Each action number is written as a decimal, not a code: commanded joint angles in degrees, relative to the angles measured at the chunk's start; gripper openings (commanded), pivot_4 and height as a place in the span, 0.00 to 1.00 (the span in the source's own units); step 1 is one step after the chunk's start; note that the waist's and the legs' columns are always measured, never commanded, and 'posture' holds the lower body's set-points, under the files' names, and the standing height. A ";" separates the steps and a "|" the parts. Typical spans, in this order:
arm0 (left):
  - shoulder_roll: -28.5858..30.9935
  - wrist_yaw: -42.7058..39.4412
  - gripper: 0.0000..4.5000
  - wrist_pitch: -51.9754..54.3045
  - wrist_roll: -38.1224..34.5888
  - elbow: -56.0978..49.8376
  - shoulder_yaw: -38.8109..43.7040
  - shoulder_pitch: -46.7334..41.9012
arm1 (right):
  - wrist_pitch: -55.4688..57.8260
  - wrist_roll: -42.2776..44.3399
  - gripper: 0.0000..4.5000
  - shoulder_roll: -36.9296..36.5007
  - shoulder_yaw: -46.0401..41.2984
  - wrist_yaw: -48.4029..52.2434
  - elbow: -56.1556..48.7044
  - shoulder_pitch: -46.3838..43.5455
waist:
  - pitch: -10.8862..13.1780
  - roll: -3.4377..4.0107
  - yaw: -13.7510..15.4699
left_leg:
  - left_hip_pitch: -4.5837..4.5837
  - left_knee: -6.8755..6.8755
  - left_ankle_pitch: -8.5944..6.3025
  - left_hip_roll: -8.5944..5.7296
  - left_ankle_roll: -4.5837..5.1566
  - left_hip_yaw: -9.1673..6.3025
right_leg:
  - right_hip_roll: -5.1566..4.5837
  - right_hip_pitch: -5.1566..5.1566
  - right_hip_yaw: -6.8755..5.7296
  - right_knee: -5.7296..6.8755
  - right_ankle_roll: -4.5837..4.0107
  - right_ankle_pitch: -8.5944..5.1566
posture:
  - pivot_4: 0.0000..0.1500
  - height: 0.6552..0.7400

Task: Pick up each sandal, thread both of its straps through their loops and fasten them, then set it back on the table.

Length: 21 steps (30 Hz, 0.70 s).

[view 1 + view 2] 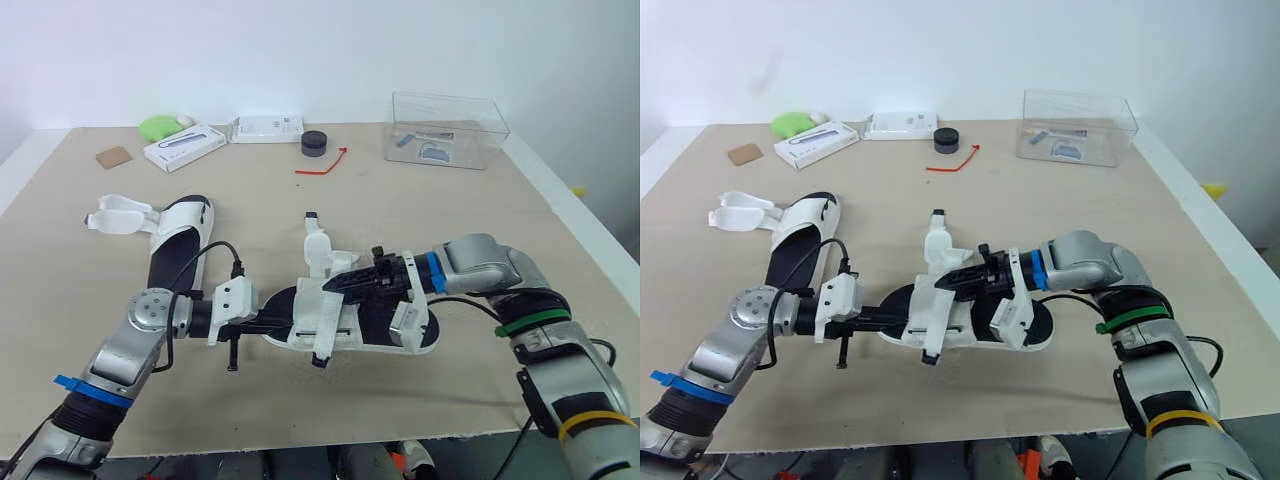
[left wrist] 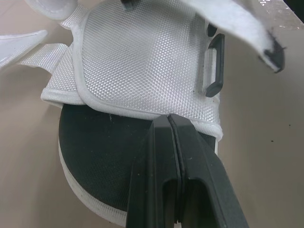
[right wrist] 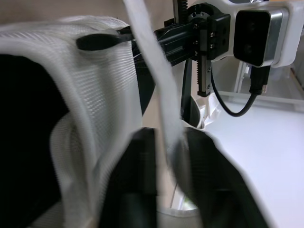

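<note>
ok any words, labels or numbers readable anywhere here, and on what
No text reads clearly in any view.
White box: dark print on its top, too small to read.
White pack: any markings are too small to read.
Clear bin: no label seen, and the contents are too small to tell.
Near sandal and far sandal: no lettering seen.

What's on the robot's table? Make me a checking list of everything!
Surface: beige table.
Job's things: near sandal between both grippers, straps loose; far sandal on the left, straps open.
Clutter: clear box, red tie, black puck, white boxes, green lump, brown card.
Grippers: left gripper shut, tips at near sandal's mesh; right gripper at its strap.
Cables: black cable loops at left wrist.
Surroundings: white wall.
</note>
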 commanded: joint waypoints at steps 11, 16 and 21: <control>-0.39 -0.93 0.00 0.32 -0.10 0.55 -0.35 -1.24 | 38.93 43.02 1.00 -23.34 5.44 7.01 -28.08 14.79 | 0.00 -0.01 0.11 | -0.02 -0.01 -0.07 0.04 0.11 -0.02 | -0.07 -0.01 0.09 -0.02 -0.02 -0.07 | 1.00 1.00; -0.24 -1.47 0.00 0.59 -0.15 1.04 -0.22 -1.89 | 91.70 82.02 1.00 -32.23 2.78 2.65 -54.92 21.05 | 0.03 0.08 0.20 | 0.00 0.10 -0.06 0.19 0.09 -0.01 | -0.13 0.00 0.09 0.05 -0.09 0.01 | 1.00 1.00; -0.12 -1.44 0.00 1.28 -0.25 0.80 0.06 -2.07 | 113.93 102.10 1.00 -35.00 -1.21 0.42 -65.15 24.08 | -0.06 -0.11 0.30 | -0.13 0.10 -0.03 0.23 0.07 -0.54 | -0.11 0.05 -0.35 0.02 -0.18 -0.09 | 1.00 1.00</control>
